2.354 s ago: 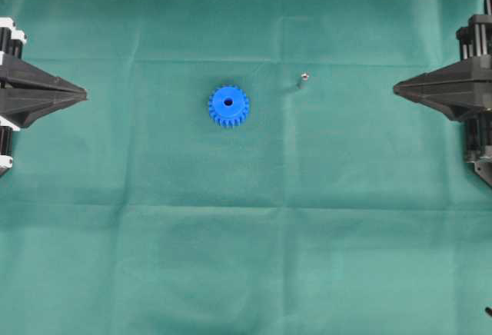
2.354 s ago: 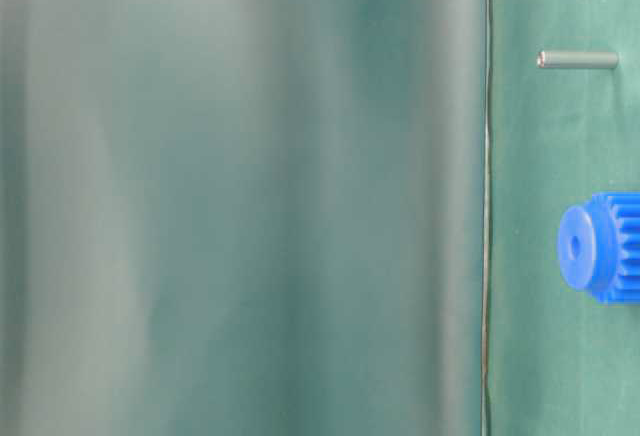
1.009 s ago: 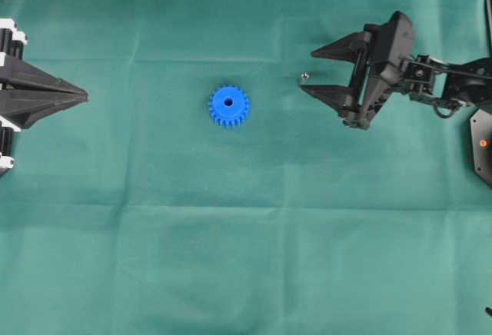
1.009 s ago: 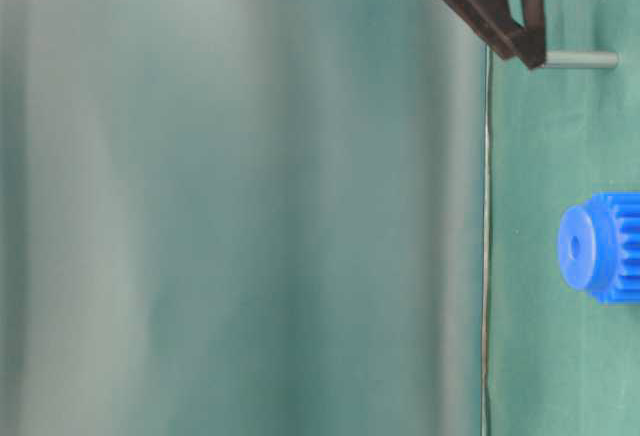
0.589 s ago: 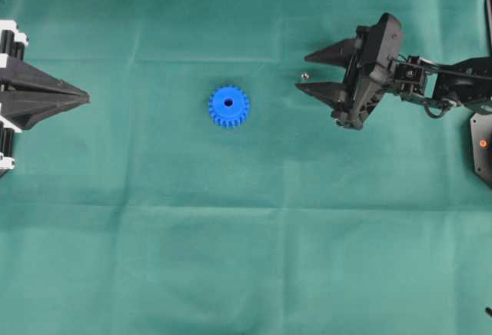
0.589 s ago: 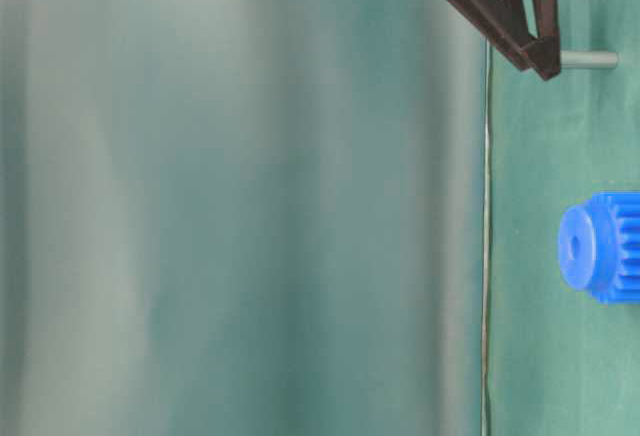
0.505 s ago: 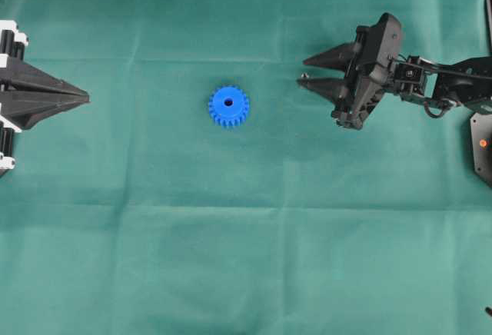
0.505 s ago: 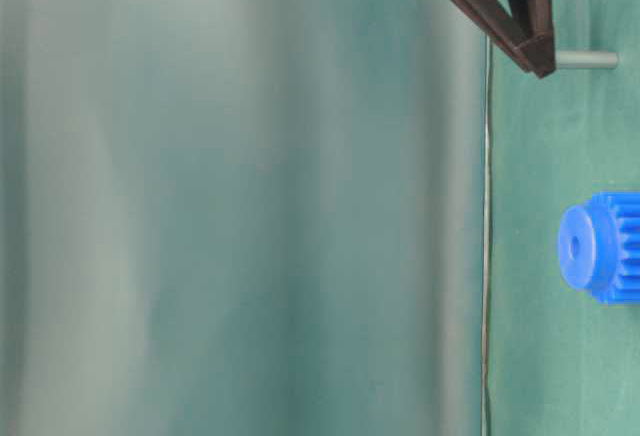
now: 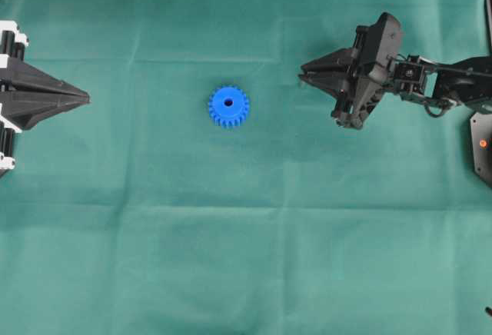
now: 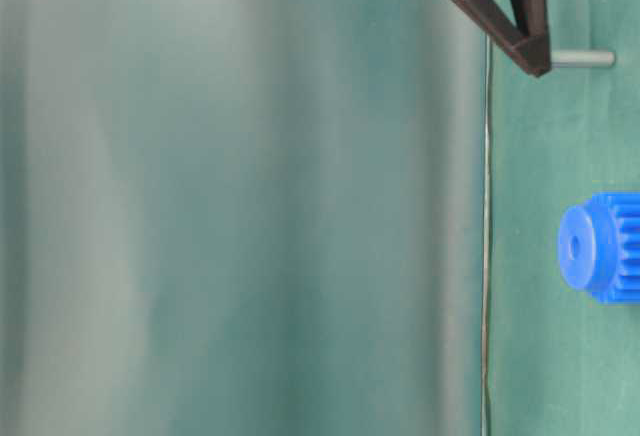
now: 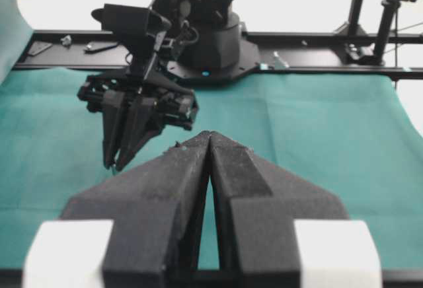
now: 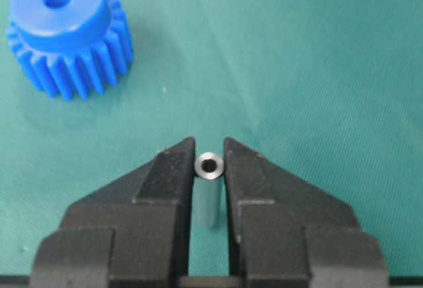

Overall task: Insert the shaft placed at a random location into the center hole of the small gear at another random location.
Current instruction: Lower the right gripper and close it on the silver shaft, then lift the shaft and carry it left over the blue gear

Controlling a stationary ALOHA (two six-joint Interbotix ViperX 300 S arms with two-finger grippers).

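Right gripper (image 12: 209, 169) pinching the shaft (image 12: 209, 166) upright between its fingers (image 12: 168, 176) on the green cloth (image 9: 246, 220). Small gear (image 9: 228, 106) flat, well apart, center hole (image 9: 228, 102) facing up. Left gripper (image 9: 86, 99) parked, fingers pressed together.

Wrinkled dark green cloth (image 9: 246, 258) covering whole tabletop, faint fold lines crossing it. Black metal rail (image 11: 317, 37) along far edge (left wrist view), black upright stands (image 11: 390, 10) at right end.
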